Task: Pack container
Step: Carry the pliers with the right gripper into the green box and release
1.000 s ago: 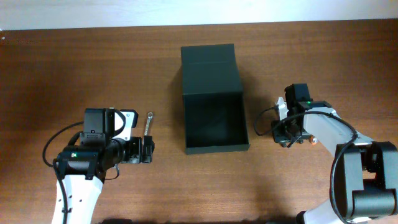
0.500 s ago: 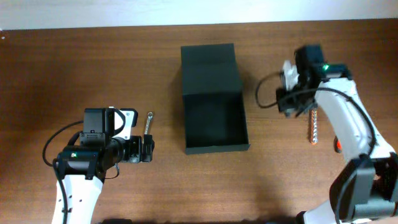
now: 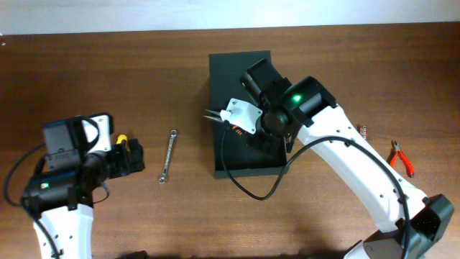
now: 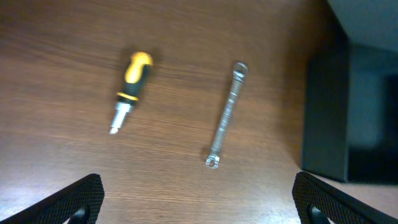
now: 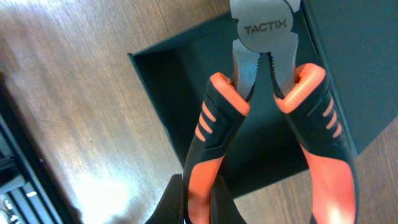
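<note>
The container (image 3: 246, 86) is a dark green-black box, open, with its flap lid lying flat at the back. It also shows in the right wrist view (image 5: 186, 87) and at the right edge of the left wrist view (image 4: 348, 118). My right gripper (image 5: 199, 202) is shut on one handle of orange-and-black pliers (image 5: 264, 74) and holds them over the box's open cavity. In the overhead view the pliers' jaws (image 3: 214, 113) poke past the box's left wall. My left gripper (image 4: 199, 205) is open and empty, left of the box in the overhead view (image 3: 134, 159).
A silver wrench (image 3: 167, 156) lies left of the box, also in the left wrist view (image 4: 227, 115). A yellow-handled screwdriver (image 4: 130, 87) lies further left. Small red pliers (image 3: 402, 157) and a thin metal piece (image 3: 363, 131) lie at the right.
My right arm has swung from the right side of the table to above the box, carrying the pliers. My left arm has pulled back to the left, away from the wrench.
</note>
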Motion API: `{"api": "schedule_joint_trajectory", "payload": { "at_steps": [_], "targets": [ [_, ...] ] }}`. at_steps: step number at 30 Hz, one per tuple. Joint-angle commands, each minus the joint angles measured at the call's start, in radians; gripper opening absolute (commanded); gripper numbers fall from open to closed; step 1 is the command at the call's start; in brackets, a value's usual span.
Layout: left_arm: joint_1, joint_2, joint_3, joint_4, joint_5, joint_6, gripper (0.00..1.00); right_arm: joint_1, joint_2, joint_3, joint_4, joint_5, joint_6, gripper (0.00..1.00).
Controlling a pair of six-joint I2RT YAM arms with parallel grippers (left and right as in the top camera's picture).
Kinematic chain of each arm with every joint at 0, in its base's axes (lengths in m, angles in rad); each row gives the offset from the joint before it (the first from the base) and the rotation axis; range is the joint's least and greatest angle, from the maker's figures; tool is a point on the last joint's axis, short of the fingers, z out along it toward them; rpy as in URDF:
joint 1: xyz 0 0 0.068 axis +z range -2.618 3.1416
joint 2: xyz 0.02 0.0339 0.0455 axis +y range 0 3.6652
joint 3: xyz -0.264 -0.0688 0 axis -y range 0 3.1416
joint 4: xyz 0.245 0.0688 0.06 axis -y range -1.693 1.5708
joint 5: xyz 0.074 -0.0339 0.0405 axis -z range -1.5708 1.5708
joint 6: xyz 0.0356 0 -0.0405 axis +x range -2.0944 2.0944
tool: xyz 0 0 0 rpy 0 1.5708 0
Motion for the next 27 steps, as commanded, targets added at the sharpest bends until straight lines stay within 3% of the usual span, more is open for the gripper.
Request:
{"api": "schedule_joint_trajectory", "payload": {
  "at_steps": [1, 12, 19, 27],
  "targets": [
    [0.047, -0.003, 0.035, -0.006, 0.023, 0.013, 0.99, -0.007, 0.044, -0.039, 0.026, -0.002, -0.048, 0.04],
    [0.050, -0.002, 0.035, -0.017, 0.023, 0.016, 0.99, -0.010, 0.209, -0.232, 0.204, -0.005, -0.047, 0.04],
    [0.050, -0.002, 0.035, -0.018, 0.023, 0.016, 0.99, -0.031, 0.210, -0.241, 0.241, -0.004, -0.027, 0.04],
    [0.050, -0.002, 0.035, -0.021, 0.023, 0.016, 0.99, -0.158, 0.210, -0.241, 0.244, -0.027, 0.016, 0.04]
  ]
}}
